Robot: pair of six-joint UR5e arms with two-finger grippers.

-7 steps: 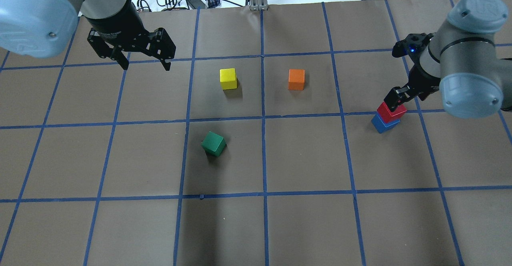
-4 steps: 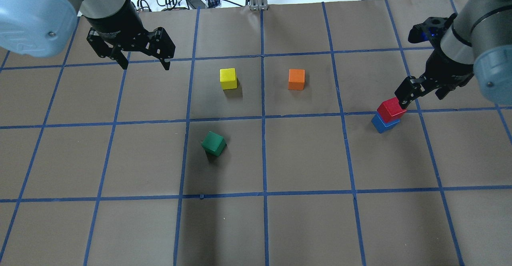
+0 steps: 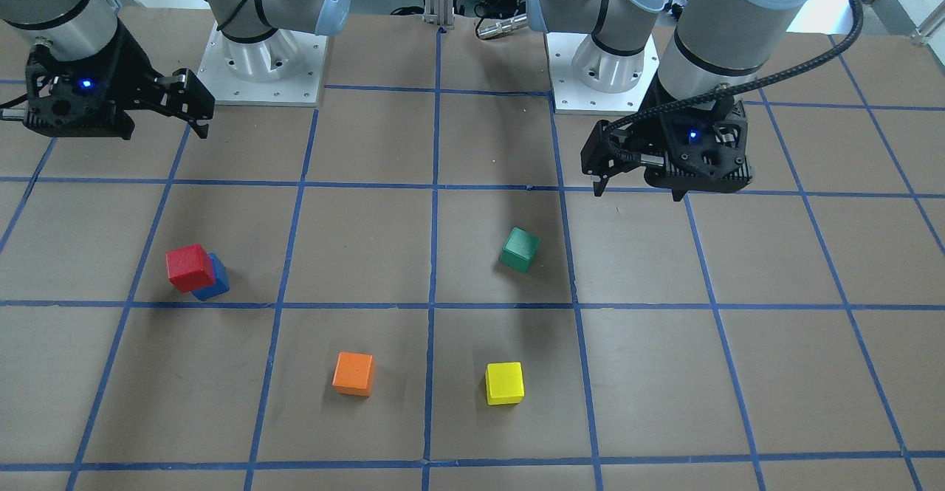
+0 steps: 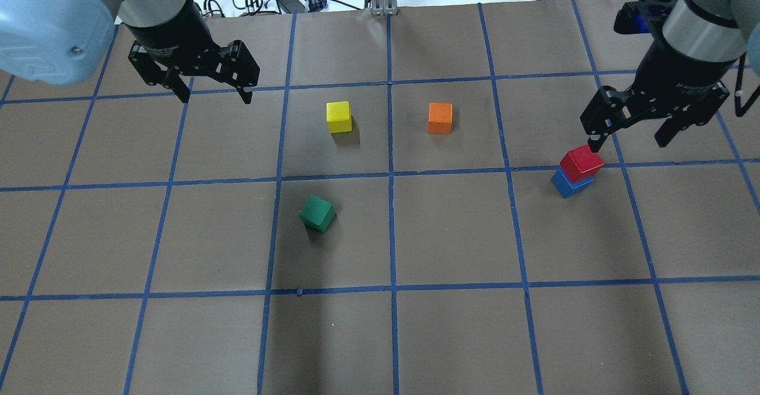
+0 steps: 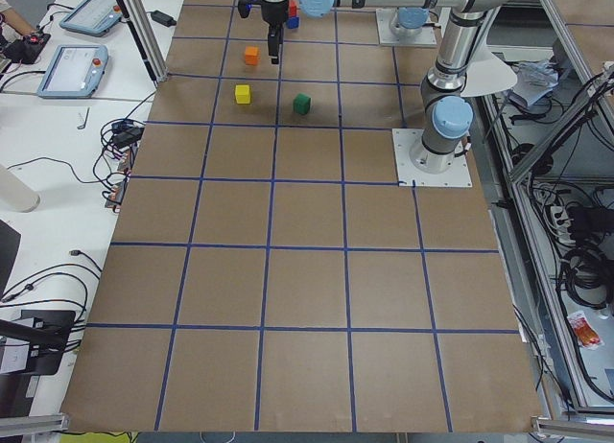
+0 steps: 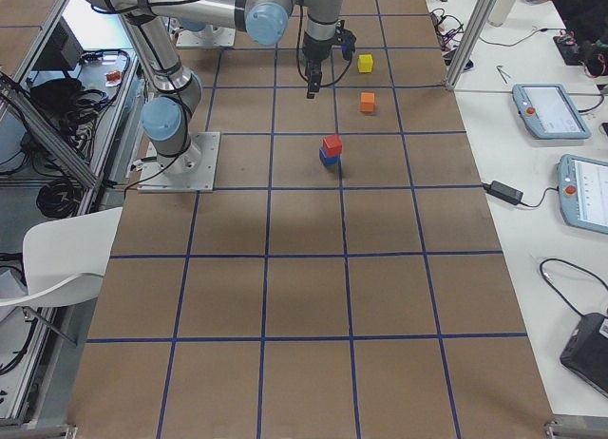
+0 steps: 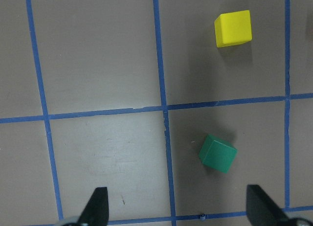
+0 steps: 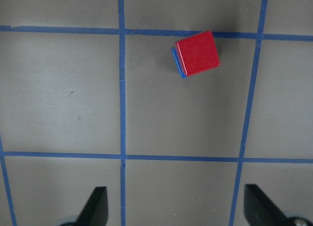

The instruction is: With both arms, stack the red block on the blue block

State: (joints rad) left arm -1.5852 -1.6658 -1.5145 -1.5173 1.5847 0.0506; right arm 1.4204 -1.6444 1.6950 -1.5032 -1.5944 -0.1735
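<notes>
The red block (image 4: 580,161) sits on the blue block (image 4: 570,185) at the table's right, slightly offset and turned. The stack also shows in the front view, red block (image 3: 190,267) over blue block (image 3: 214,284). In the right wrist view the red block (image 8: 197,53) covers all but a sliver of the blue block (image 8: 177,64). My right gripper (image 4: 628,139) is open and empty, raised above and beyond the stack, not touching it. My left gripper (image 4: 217,98) is open and empty, high over the far left.
A yellow block (image 4: 338,116) and an orange block (image 4: 440,117) stand at the table's far middle. A green block (image 4: 317,213) lies turned nearer the centre. Blue tape lines grid the brown table (image 4: 451,335). Cables lie beyond the far edge.
My right gripper has opened, let go of the red block and risen away from it, toward the far right. The red block stays on the blue block. The left arm has not moved.
</notes>
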